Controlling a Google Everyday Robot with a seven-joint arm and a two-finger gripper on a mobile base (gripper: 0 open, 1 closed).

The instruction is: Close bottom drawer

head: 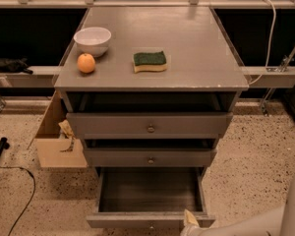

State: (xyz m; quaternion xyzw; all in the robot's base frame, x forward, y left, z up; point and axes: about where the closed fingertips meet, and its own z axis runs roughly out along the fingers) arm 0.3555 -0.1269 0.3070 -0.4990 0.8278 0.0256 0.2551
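Grey cabinet top (196, 48), speckled floor (255, 151), gripper (189, 221) at front of open bottom drawer (147, 191), grip unclear.

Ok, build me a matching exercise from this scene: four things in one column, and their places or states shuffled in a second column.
1. white round bowl
2. round orange fruit
3. narrow grey bottom drawer
4. robot gripper

a. at the drawer's front right corner
b. pulled out
c. on the grey cabinet top, behind the fruit
d. just in front of the bowl

Pairs: 1-c, 2-d, 3-b, 4-a
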